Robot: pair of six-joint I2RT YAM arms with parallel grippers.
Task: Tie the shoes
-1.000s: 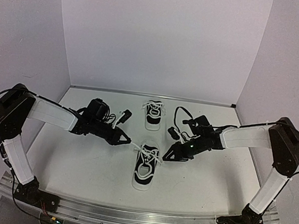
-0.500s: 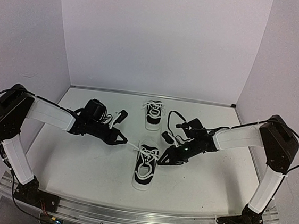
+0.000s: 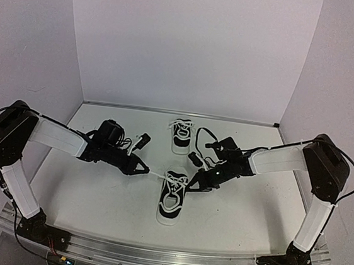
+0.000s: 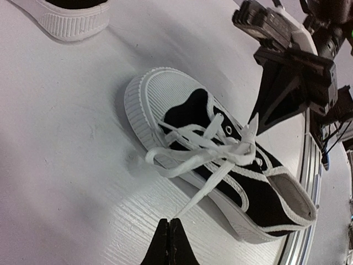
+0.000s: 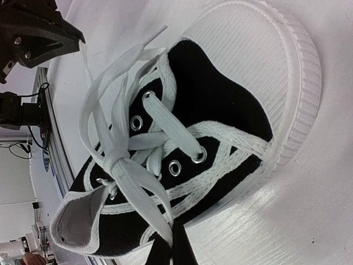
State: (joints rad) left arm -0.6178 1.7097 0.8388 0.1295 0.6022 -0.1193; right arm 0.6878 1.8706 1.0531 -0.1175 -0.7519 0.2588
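Near shoe (image 3: 171, 196): black, white toe cap, between the fingers.
Left fingers (image 4: 165, 243): clamped on lace end (image 4: 203, 189).
Right fingers (image 5: 165, 251): clamped on lace loop (image 5: 150, 194).

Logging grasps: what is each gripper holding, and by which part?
The left gripper pinches the free end of one white lace of the near sneaker; the right gripper pinches the other lace just off the sneaker's side.

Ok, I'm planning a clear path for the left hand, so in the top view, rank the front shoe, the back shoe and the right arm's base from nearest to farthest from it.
1. Front shoe: just right of the left hand, slightly nearer the arms.
2. Back shoe: farther back and to the right.
3. Right arm's base: at the near right corner.
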